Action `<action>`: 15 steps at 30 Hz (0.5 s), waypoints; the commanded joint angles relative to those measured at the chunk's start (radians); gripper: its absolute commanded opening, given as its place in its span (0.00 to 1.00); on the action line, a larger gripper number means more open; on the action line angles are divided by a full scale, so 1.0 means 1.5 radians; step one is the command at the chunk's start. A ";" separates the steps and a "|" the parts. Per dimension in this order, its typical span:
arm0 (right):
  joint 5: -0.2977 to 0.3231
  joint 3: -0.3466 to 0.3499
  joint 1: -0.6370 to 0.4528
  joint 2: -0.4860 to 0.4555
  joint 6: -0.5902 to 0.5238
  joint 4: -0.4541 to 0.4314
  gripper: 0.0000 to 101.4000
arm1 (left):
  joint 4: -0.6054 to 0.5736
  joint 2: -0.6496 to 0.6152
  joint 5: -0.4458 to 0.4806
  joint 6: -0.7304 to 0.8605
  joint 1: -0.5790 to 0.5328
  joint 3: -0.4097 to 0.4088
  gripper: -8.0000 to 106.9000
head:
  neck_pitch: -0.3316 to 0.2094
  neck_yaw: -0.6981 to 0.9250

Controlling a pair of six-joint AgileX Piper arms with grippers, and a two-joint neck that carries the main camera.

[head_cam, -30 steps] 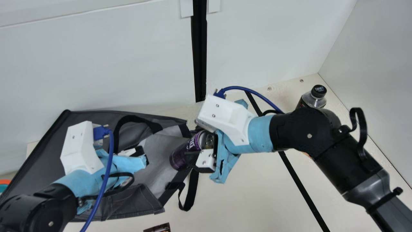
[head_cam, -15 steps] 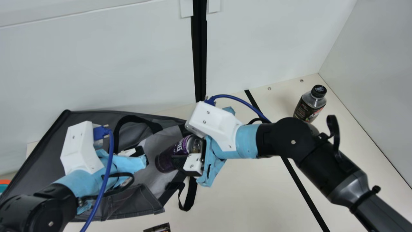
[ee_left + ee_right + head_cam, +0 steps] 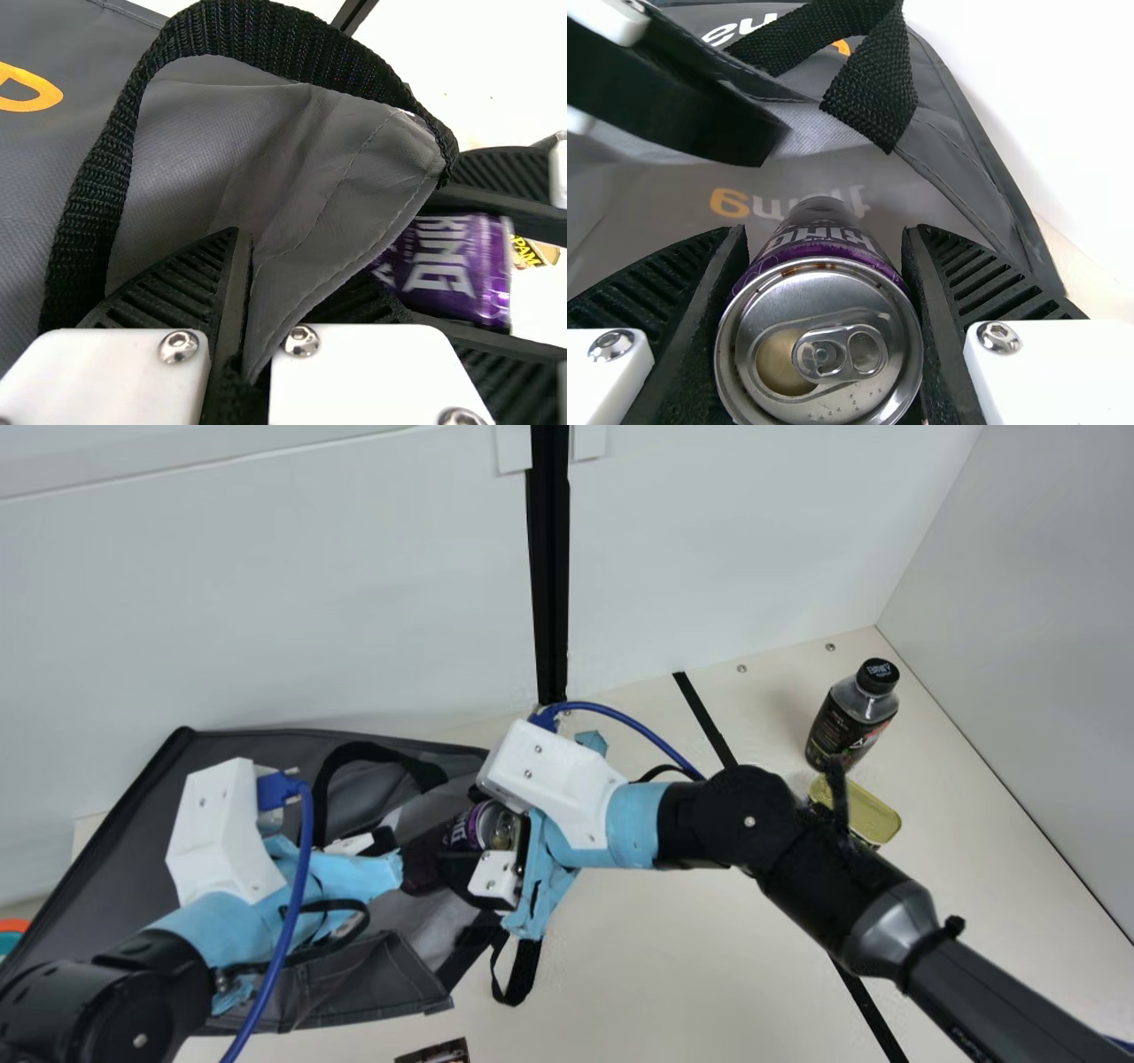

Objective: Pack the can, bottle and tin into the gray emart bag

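One purple can (image 3: 819, 328), white lettering, clamped by R gripper (image 3: 456, 830) at gray bag (image 3: 124, 868), lower-left of frame; L gripper (image 3: 399, 855) pinching bag's edge!

tin (image 3: 870, 813): partly hidden | dark object (image 3: 436, 1053): cut off, main view

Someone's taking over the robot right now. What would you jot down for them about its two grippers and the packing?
Left gripper: shut on the edge of the bag, by its mouth.
Right gripper: closed round the can, base pointing into the mouth.
Bottle: upright on the table; the tin lies beside it.
Done: can gripped and brought to the bag; nothing released inside.
Left: let the can go inside, then pack bottle and tin.
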 commanded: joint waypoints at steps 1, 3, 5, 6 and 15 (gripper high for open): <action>-0.008 0.002 0.002 0.009 -0.023 0.021 0.00 | 0.000 0.000 0.000 0.000 0.000 0.000 0.16 | -0.015 -0.001; -0.017 0.003 0.005 0.019 -0.040 0.038 0.00 | 0.000 0.000 0.000 0.000 0.000 0.000 0.16 | -0.015 -0.001; -0.025 0.004 0.008 0.028 -0.059 0.055 0.00 | 0.000 0.000 0.000 0.000 0.000 0.000 0.16 | -0.015 -0.001; -0.028 0.005 0.009 0.033 -0.069 0.065 0.00 | 0.000 0.000 0.000 0.000 0.000 0.000 0.16 | -0.015 -0.001; -0.049 0.004 0.015 0.083 -0.164 0.149 0.00 | 0.000 0.000 0.000 0.000 0.000 0.000 0.16 | -0.015 -0.001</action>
